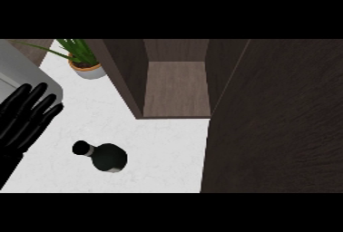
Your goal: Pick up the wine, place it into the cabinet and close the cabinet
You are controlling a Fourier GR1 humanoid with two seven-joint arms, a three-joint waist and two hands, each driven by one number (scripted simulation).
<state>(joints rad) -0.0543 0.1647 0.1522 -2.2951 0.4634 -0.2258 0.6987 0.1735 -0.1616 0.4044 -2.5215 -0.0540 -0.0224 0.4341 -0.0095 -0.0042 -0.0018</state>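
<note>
Left hand rests open — wine between it and cabinet.

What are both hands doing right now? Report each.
Left hand: open, fingers straight, resting at the view's left edge, holding nothing.
Right hand: not in view.

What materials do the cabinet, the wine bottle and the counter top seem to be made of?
The cabinet looks like dark brown wood with a matte finish: grain lines run along its door and shelf. The wine bottle seems to be dark glass, near black, though no shine confirms it. The counter top looks like white stone, perhaps marble, with faint grey veins.
</note>
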